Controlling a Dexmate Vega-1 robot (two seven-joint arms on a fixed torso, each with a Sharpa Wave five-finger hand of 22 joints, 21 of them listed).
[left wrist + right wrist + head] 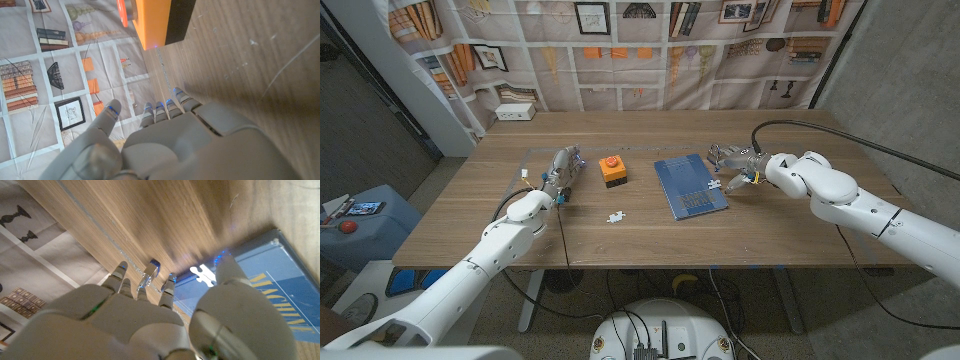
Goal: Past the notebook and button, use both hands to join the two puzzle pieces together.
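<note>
Two white puzzle pieces are seen in the head view. One puzzle piece [615,217] lies loose on the wooden surface [770,230] just below the middle of the frame, under the orange button box [612,171] and apart from everything else. The other piece [715,184] is seen at the right edge of the blue notebook [690,185], right of centre; in the right wrist view it [202,274] appears to lie on the notebook's cover [270,280], just off the thumb tip.

The right hand [735,163] is held over the notebook's right edge, fingers reaching toward that piece. In the right wrist view its fingers [167,287] are spread and slightly curled, and nothing is seen between them, so the hand is judged empty and poised for a pinch, though the view is blurred there and contact cannot be ruled out.

The left hand [560,172] is placed left of the button box, standing near it. In the left wrist view its fingers [160,110] are held straight and side by side, with the thumb set apart, and nothing is gripped; the button box [155,20] is seen just beyond the fingertips.

The joining is judged not yet begun: the pieces lie well apart, one likely meant for each hand. The loose piece is small and flat, so a careful fingertip pinch would be called for.
</note>
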